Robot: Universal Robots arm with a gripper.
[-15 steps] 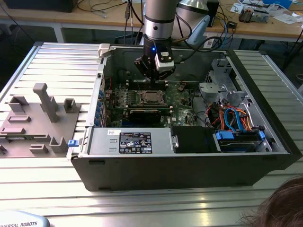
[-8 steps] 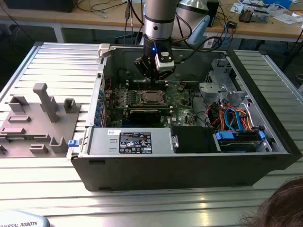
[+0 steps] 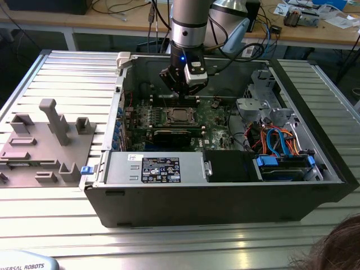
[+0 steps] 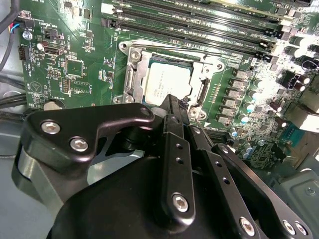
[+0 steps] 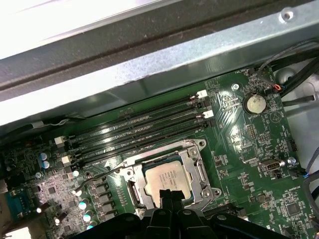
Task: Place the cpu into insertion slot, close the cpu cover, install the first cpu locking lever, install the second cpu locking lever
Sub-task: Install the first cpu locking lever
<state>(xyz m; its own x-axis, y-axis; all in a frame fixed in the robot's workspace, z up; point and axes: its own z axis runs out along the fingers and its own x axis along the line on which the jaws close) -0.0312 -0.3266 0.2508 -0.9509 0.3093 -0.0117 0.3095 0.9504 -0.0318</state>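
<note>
Above the cpu (image 4: pixel 167 82), the arm (image 3: pixel 188 22) stands upright, tool (image 4: pixel 175 101) pointing down.

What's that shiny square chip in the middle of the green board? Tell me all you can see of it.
The cpu is a small flat square with a pale silver-grey metal top bearing faint print. It lies flat, parallel to the green motherboard, framed by the silvery cpu cover around it. The black gripper hangs at one edge; whether they touch, I cannot tell.
</note>
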